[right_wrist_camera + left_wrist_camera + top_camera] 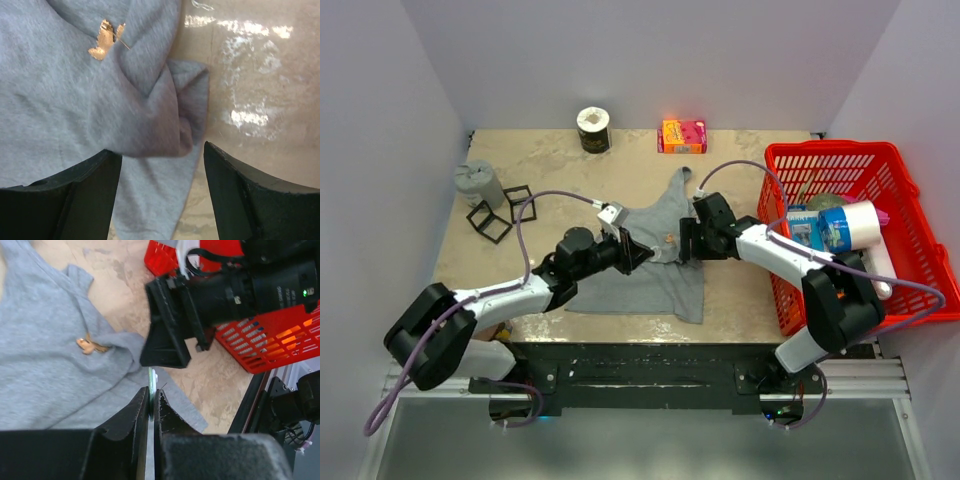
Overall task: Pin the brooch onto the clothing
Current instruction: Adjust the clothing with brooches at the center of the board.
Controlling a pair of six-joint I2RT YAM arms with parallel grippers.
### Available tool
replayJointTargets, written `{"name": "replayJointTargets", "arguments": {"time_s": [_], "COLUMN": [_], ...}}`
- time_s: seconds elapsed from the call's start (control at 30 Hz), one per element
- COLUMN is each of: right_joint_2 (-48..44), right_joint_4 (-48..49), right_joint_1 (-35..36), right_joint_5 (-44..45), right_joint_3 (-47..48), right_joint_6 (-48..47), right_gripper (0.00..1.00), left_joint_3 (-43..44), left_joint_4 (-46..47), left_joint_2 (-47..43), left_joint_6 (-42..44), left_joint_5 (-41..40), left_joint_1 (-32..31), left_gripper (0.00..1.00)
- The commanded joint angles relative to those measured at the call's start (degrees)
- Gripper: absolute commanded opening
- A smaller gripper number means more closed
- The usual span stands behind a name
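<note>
The grey clothing (640,270) lies spread on the table between my two grippers. The small orange brooch (667,238) sits on its upper right part, also seen in the left wrist view as the brooch (87,345) and in the right wrist view as the brooch (105,40) with a thin pin showing beside it. My left gripper (151,390) is shut on a thin green-white disc (151,377), over the middle of the clothing. My right gripper (162,150) is open, its jaws either side of a bunched fold of the clothing (165,115).
A red basket (840,150) with a blue-white cylinder (850,225) and other items stands at the right. At the back are an orange-pink box (682,135) and a dark roll (593,130). A grey lump (480,185) and black wire frames (500,215) sit at the left.
</note>
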Motion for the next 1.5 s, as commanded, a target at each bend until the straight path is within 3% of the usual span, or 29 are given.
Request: {"name": "replayJointTargets", "arguments": {"time_s": [0.0, 0.13, 0.33, 0.4, 0.67, 0.97, 1.33, 1.43, 1.47], "right_joint_2": [2.3, 4.0, 4.7, 4.7, 5.9, 10.5, 20.4, 23.1, 23.3], "right_joint_4": [6.5, 9.1, 10.1, 9.8, 10.0, 8.3, 8.5, 7.0, 6.7], "right_joint_1": [0.2, -0.1, -0.6, -0.7, -2.2, -4.3, -5.3, -5.3, -5.2], "right_joint_5": [-1.1, -1.3, -0.5, -0.6, 0.4, 3.7, 9.6, 9.8, 9.2], "right_joint_3": [3.3, 2.8, 2.1, 2.5, 5.3, 15.5, 29.5, 33.3, 33.7], "right_joint_6": [-3.4, -2.6, -2.5, -2.6, -3.4, -6.8, -12.1, -12.7, -12.7], "right_gripper": [0.69, 0.63, 0.2, 0.13, 0.0, 0.0, 0.0, 0.07, 0.21], "left_joint_3": [-3.5, -8.6, -14.5, -15.7, -14.8, -18.4, -21.7, -22.6, -22.8], "left_joint_4": [14.9, 26.7, 37.7, 39.9, 23.2, 15.3, 15.7, 17.4, 18.3], "left_joint_2": [4.5, 12.5, 24.1, 25.6, 24.8, 23.8, 23.9, 22.8, 22.4], "left_joint_6": [-3.7, -6.0, -10.5, -11.8, -9.9, -9.0, -10.7, -10.4, -10.0], "left_joint_5": [-3.3, 0.8, 0.8, 0.6, -6.7, -9.8, -8.7, -7.5, -6.8], "left_joint_1": [-2.9, -4.3, -4.4, -4.4, -5.5, -6.3, -6.9, -7.3, -7.3], "left_gripper": [0.0, 0.0, 0.0, 0.0, 0.0, 0.0, 0.0, 0.0, 0.0]}}
